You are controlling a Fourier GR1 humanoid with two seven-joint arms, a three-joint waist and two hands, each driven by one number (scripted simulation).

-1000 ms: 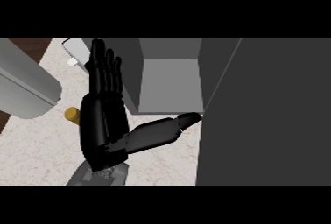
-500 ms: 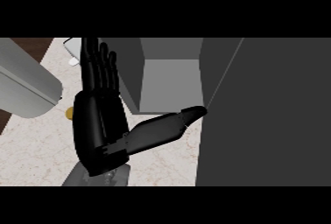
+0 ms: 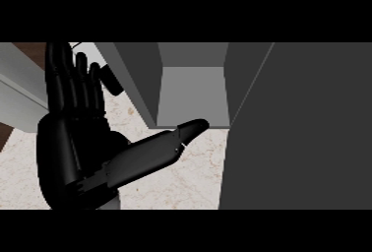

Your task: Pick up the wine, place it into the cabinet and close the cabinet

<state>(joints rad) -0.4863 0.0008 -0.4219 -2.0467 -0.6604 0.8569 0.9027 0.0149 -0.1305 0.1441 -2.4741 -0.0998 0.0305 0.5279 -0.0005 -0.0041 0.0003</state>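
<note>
My left hand (image 3: 76, 147) fills the left of the head view, open, with its fingers (image 3: 69, 83) straight up and held together. Its thumb (image 3: 156, 150) points right, and the tip lies just before the front edge of the grey cabinet (image 3: 193, 93). The cabinet's inside shows as a bare grey shelf and back wall. Its dark grey door (image 3: 305, 128) stands open along the right side of the view. No wine bottle can be made out anywhere; the hand hides much of the counter behind it. The right hand is out of view.
A pale marble counter (image 3: 181, 182) runs under the hand and before the cabinet. A large grey rounded object (image 3: 22, 91) sits at the far left edge, with a brown surface (image 3: 33, 49) behind it.
The left hand has shifted left and looms larger. Its thumb tip has drawn back a little from the door's edge. A small yellow thing seen beside the hand before is now hidden.
</note>
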